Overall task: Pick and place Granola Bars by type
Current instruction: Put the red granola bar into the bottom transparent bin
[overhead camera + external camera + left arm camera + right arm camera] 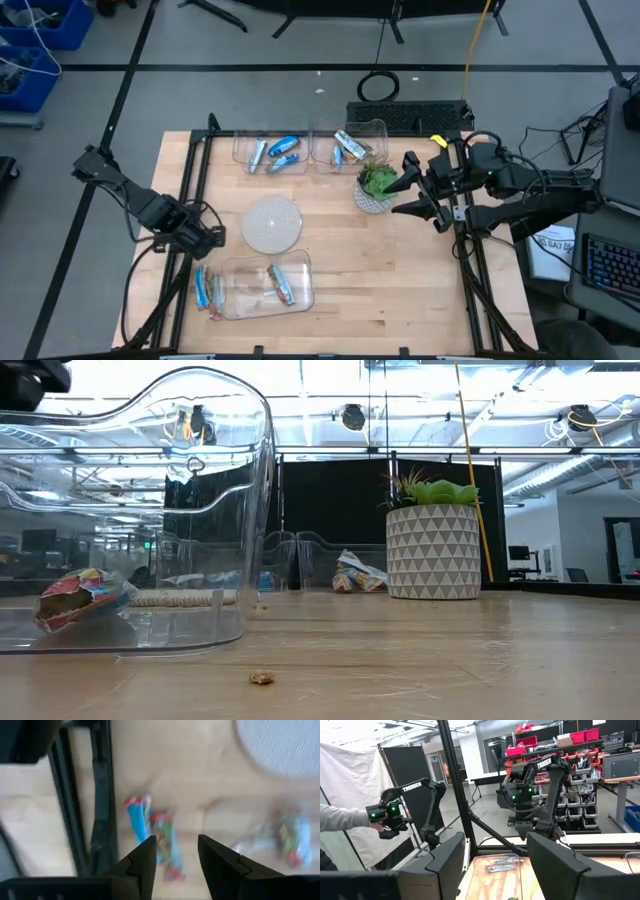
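Note:
Two bars, one bright blue [136, 820] and one green with red ends [165, 840], lie flat on the wood left of the near clear tub [265, 285], shown together as loose bars [207, 290] in the high view. My left gripper [175, 852] hovers open above them, touching nothing; from above the left gripper [205, 238] is by the table's left rail. Another bar [280, 285] lies inside the near tub. Blue bars [283, 150] sit in a far tub, a silver-green one [348, 148] in the tub beside it. My right gripper [410, 185] waits open beside the plant [375, 187].
A round white disc [272, 223] lies mid-table between the tubs. The black frame rail [102, 795] runs close along the loose bars. A crumb [262, 677] lies on the near wood. In the right wrist view a person's sleeve [340, 817] shows beyond the table.

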